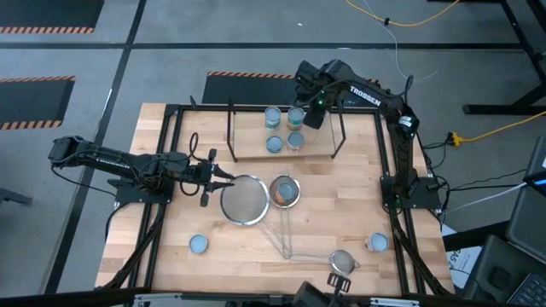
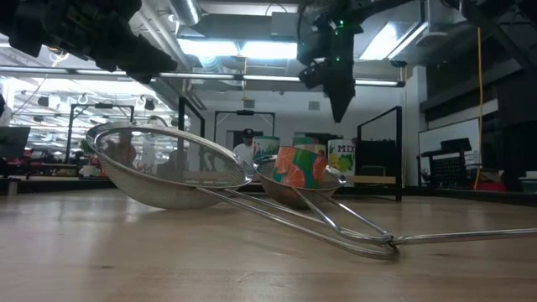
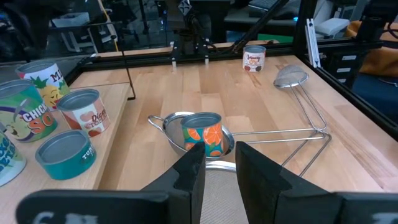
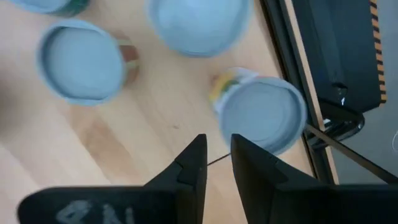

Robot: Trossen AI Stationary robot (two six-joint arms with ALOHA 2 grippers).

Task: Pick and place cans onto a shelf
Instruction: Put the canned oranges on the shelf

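Five cans (image 1: 283,128) stand grouped on the shelf (image 1: 247,147), one labelled "CHICK", another "MIX"; above them hangs the right gripper (image 4: 216,160), "TROSSEN" on its arm, fingers narrow and empty; the left gripper (image 3: 216,168), narrow, empty, points from beside the shelf at an orange-labelled can (image 3: 203,134) in a strainer (image 1: 284,191)

High view: overhead, straight down, whole table (image 1: 341,183) and both arms in frame. Low view: tabletop height, level across boards into room, strainers close to lens. Left wrist view: close, forward past own fingers (image 3: 189,177) toward orange can (image 3: 203,134), same can as in high and low views. Right wrist view: very close, downward onto can tops on shelf (image 4: 155,118), shared with overhead.
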